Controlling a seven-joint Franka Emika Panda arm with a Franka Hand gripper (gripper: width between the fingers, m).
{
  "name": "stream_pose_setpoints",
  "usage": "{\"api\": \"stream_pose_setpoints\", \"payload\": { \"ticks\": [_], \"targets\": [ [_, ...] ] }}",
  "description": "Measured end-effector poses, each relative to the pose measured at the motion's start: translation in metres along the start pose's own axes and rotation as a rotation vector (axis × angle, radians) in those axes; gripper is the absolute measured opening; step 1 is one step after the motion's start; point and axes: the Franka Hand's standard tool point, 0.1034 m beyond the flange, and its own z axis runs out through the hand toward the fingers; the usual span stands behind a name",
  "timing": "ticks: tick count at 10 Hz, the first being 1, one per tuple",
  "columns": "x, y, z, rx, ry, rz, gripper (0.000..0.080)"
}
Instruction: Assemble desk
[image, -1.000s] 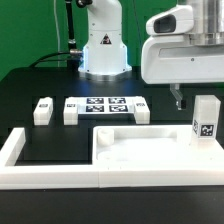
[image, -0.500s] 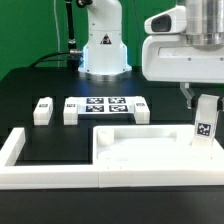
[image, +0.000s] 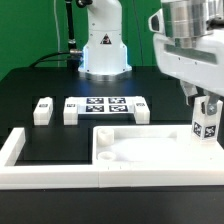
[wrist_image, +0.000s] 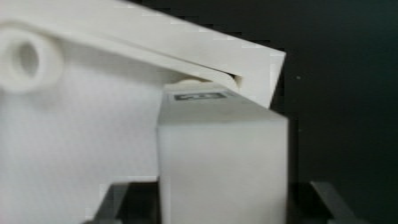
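The end effector (image: 206, 106) is clenched on a leg (image: 206, 128), its two fingers pressing the leg's upper part from either side. The leg is upright, its tagged face turned toward the exterior view. In the wrist view the same leg (wrist_image: 226, 140) fills the gap between the dark fingers (wrist_image: 128, 203) of the end effector (wrist_image: 226, 205). Its far end lies just beside a corner of the tabletop (wrist_image: 107, 110), though whether they touch I cannot tell. The tabletop (image: 130, 133) lies flat on the black worktop (image: 30, 85), below the end effector and toward the exterior view's left of it. Farther toward that side and behind the tabletop lies the marker board (image: 105, 106). A second leg (image: 142, 109) lies at the board's end nearer the end effector. A third leg (image: 70, 110) and a fourth leg (image: 42, 110) lie beyond its other end. A white bar (image: 18, 150) fences the worktop well away from the end effector.
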Motion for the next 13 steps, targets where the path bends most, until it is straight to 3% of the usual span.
{"api": "stream_pose_setpoints", "payload": {
  "ticks": [3, 5, 6, 7, 8, 12, 13],
  "targets": [
    [0.003, 0.001, 0.0, 0.055, -0.063, 0.364, 0.0298],
    [0.001, 0.002, 0.0, 0.054, -0.062, 0.366, 0.0334],
    [0.001, 0.003, 0.001, 0.048, -0.055, 0.305, 0.0334],
    [-0.004, 0.01, 0.004, -0.006, -0.013, 0.131, 0.0527],
    [-0.01, 0.009, 0.007, -0.022, 0.013, -0.039, 0.0626],
    [-0.012, 0.01, 0.009, -0.026, 0.01, -0.336, 0.0648],
    [-0.011, 0.011, 0.01, -0.043, 0.026, -0.49, 0.0649]
  ]
}}
